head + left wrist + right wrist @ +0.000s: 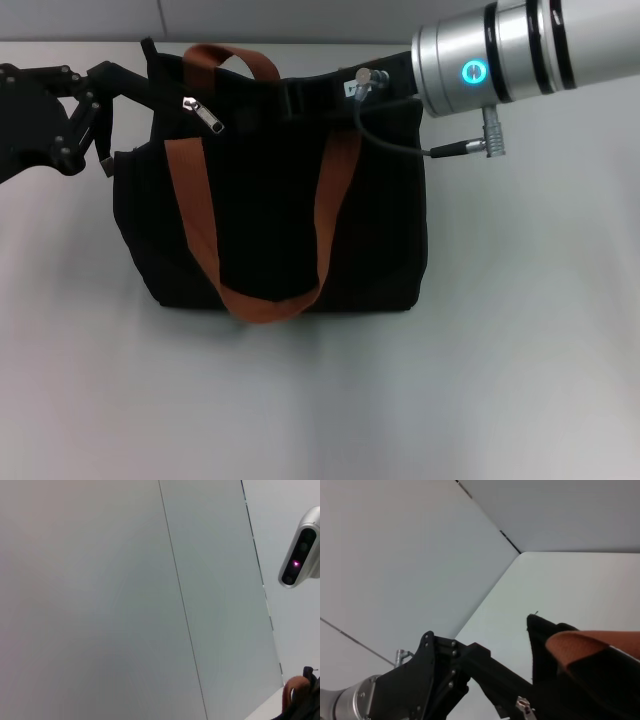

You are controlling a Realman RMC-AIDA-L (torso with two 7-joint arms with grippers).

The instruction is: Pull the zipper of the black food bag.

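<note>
The bag [280,200] stands upright on the table [520,350], mid-scene, its zip track running along the top rim from the robot's left to its right — this is the axis the pull must follow. The zipper [203,113], a small silver metal tab, hangs at the left end of that rim, just inside the near strap [195,220]. The left end effector [120,90] reaches in from the left at rim height; its black linkage fingers lie against the bag's left top corner, close beside the tab, and the right wrist view shows the same fingers [485,667] extending toward the tab [524,707]. They are closed, most likely clamped on the fabric. The right end effector is hard to make out against the black bag, its fingers near the middle of the top rim; it is shut, but whether it holds anything cannot be told. The left arm is judged nearer to the tab, so travel would run rightward along the rim. Materials: the bag is soft, boxy black fabric liable to buckle unless the rim is held taut; the straps are rust-brown webbing — flat and limp; the table is smooth and pale.
</note>
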